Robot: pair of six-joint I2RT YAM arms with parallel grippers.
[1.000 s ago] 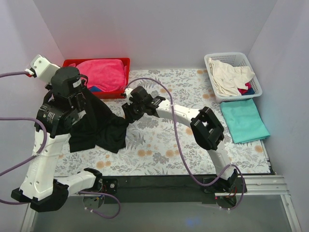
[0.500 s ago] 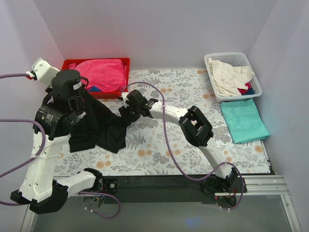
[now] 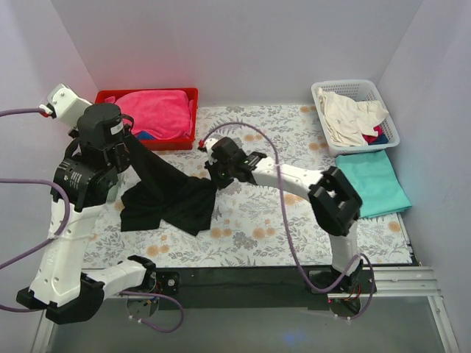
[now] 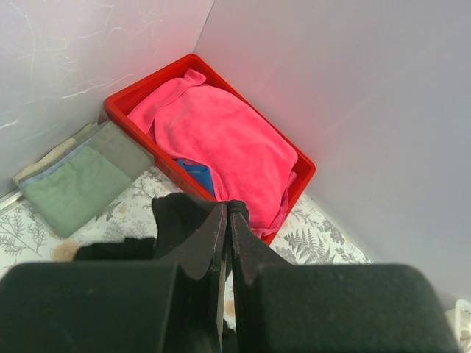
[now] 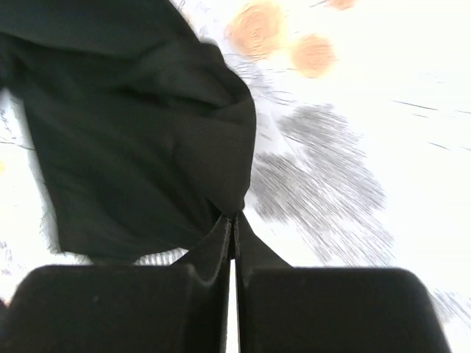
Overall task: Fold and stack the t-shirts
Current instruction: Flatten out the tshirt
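A large black t-shirt (image 3: 169, 195) hangs stretched between my two grippers over the left half of the floral table. High at the left, my left gripper (image 4: 229, 208) is shut on one black edge (image 4: 176, 213). My right gripper (image 5: 233, 218) is shut on another corner of the black t-shirt (image 5: 132, 147), low over the table near the middle (image 3: 215, 176). The shirt's lower part droops onto the table. A folded teal t-shirt (image 3: 372, 182) lies flat at the right.
A red bin (image 3: 188, 95) holding pink cloth (image 4: 221, 140) sits at the back left. A white basket (image 3: 390, 121) of cream clothes stands at the back right. Folded grey-green cloth (image 4: 81, 176) lies beside the red bin. Walls close in on three sides.
The right gripper has shut on the black t-shirt's corner and pulled it rightward, spreading the cloth. The left arm has held its grip in place.
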